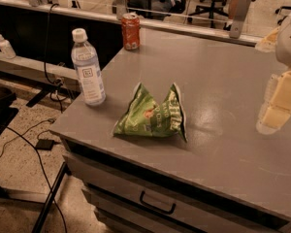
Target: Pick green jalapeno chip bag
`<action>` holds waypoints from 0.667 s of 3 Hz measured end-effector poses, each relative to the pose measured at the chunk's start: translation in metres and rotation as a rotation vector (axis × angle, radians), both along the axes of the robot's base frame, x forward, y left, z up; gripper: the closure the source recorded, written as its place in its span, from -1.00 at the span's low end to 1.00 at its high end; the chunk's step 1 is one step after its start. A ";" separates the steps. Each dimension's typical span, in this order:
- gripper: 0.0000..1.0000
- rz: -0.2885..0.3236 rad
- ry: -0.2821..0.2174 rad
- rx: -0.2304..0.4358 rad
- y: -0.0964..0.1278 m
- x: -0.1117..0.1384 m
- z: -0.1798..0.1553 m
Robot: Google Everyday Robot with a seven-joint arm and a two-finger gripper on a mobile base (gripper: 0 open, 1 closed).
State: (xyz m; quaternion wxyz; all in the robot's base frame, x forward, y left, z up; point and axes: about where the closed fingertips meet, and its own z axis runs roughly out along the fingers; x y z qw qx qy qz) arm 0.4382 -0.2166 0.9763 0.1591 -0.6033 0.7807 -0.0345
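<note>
The green jalapeno chip bag (152, 113) lies crumpled on the grey cabinet top (223, 81), near its front left edge. It is glossy green with white lettering and an orange-brown picture. My gripper (276, 108) is at the right edge of the view, pale and blurred, above the cabinet top and well to the right of the bag. Nothing is between it and the bag.
A clear water bottle (88, 74) with a white cap stands left of the bag near the left edge. An orange-red soda can (131, 31) stands at the back left corner. Drawers with a dark handle (157, 205) are below the front edge. Cables run on the floor at left.
</note>
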 end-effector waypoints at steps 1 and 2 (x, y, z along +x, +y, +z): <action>-1.00 0.000 0.000 0.000 0.000 0.000 0.000; -1.00 0.011 0.004 0.010 0.011 0.013 -0.006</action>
